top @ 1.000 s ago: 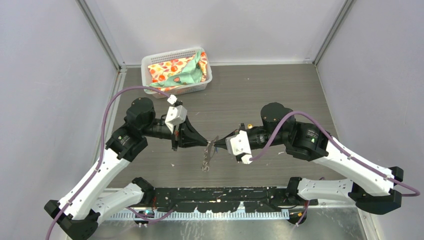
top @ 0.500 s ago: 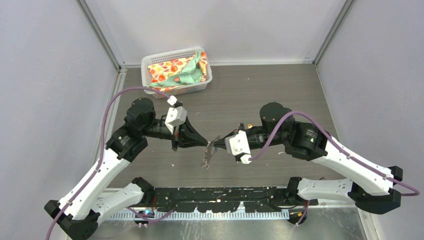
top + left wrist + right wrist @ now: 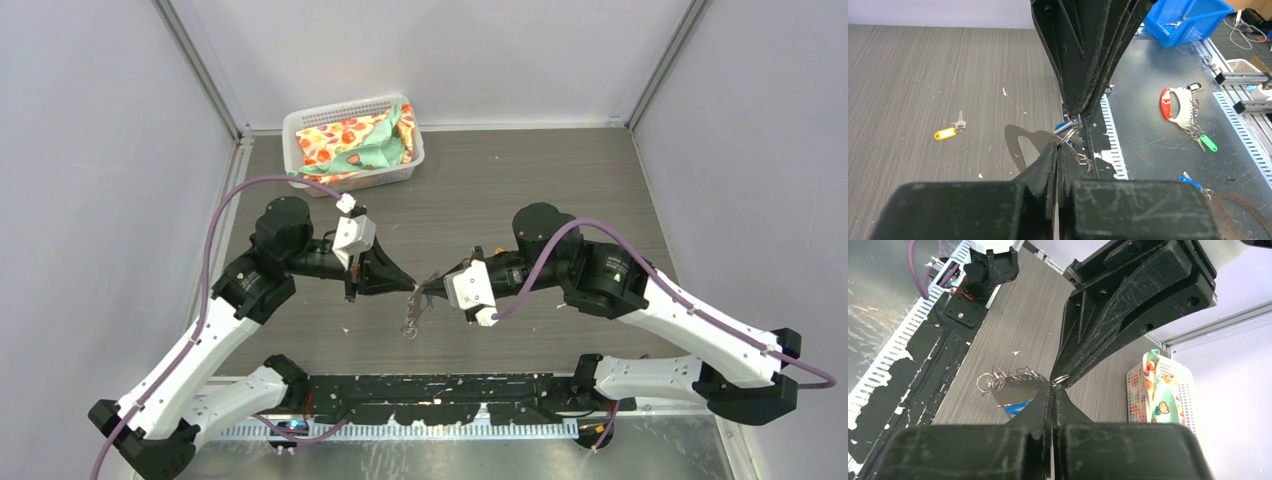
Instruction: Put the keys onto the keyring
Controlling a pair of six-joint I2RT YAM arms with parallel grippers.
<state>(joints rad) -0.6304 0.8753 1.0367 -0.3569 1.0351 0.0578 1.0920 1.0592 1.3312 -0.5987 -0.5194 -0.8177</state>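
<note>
The keyring (image 3: pixel 1013 134) hangs off the table (image 3: pixel 560 190) between the two gripper tips, a little toward 6 o'clock from the table's middle. It is a silvery plate with an oval hole, and loose rings dangle from its lower side. The blue key (image 3: pixel 1063 126) sits right at the plate, partly hidden by the tips. The yellow key (image 3: pixel 945 133) lies flat on the table, apart from the rest, at 9 o'clock of the keyring in the left wrist view.

The left gripper (image 3: pixel 412 289) comes in from 9 o'clock, fingers pressed together on the plate's edge. The right gripper (image 3: pixel 427 291) comes in from 3 o'clock, its fingers closed on a wire ring (image 3: pixel 1068 134) at that same edge, so the two tips almost meet.

A white basket (image 3: pixel 300 128) holding patterned cloth (image 3: pixel 360 140) stands at 11 o'clock, well apart.
</note>
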